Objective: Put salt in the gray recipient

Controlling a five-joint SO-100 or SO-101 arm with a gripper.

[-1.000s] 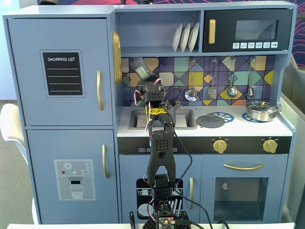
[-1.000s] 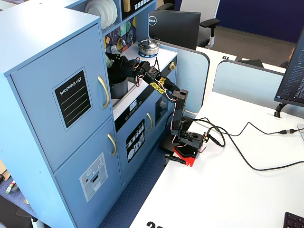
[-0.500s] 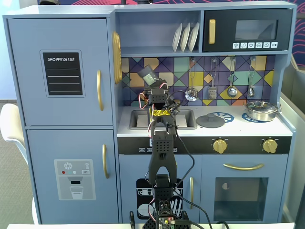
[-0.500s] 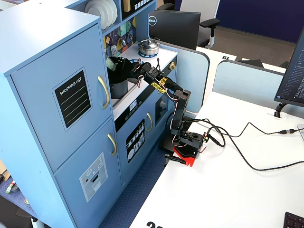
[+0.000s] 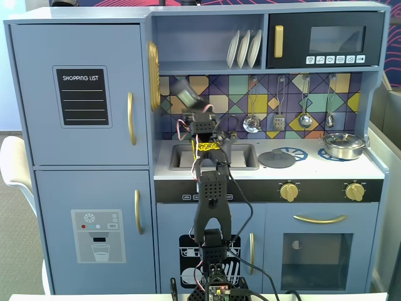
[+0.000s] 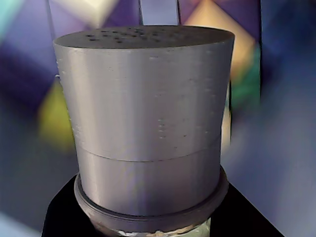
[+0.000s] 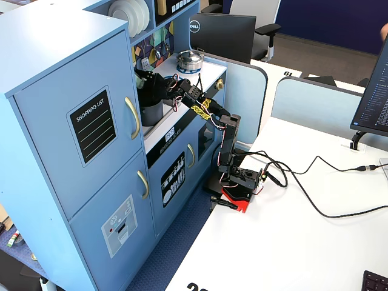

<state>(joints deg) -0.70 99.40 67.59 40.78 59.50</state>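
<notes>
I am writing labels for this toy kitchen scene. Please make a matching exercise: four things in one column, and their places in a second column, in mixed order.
Things:
1. salt shaker
2. flat gray lid
3. shiny steel pan
4. white plates

Places:
a. standing on the upper shelf
b. held tilted in the gripper, above the counter
c. on the right burner in the front fixed view
d. lying on the counter beside the sink

Pairs: 1-b, 2-d, 3-c, 4-a
</notes>
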